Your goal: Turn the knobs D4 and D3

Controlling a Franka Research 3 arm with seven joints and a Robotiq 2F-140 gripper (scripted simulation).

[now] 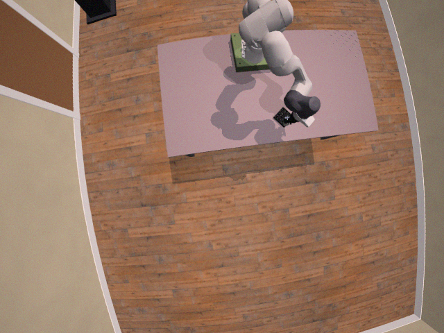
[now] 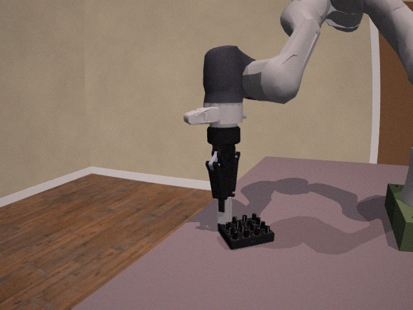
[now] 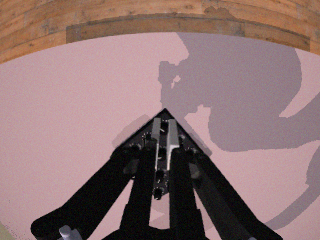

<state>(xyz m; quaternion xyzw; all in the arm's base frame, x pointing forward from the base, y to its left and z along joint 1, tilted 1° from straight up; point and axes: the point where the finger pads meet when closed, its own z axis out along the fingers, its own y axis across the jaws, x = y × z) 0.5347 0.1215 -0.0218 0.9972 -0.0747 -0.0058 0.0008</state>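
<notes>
The black knob box [image 2: 246, 232] stands on the pink table near its front edge; it also shows in the top view [image 1: 282, 116]. My gripper [image 2: 222, 216] points straight down over the box's left corner. Its fingers are closed narrowly on the corner knob there. In the wrist view the gripper [image 3: 164, 160] hides most of the knob box [image 3: 163, 120]; only one pointed corner shows beyond the fingertips. A thin knob stem shows between the fingers. The printed names and the knob lines are too small to read.
The arm's green base block [image 1: 247, 53] stands at the back of the table [image 1: 265, 89]. The table's front edge [image 3: 160, 36] lies close beyond the box, with wooden floor past it.
</notes>
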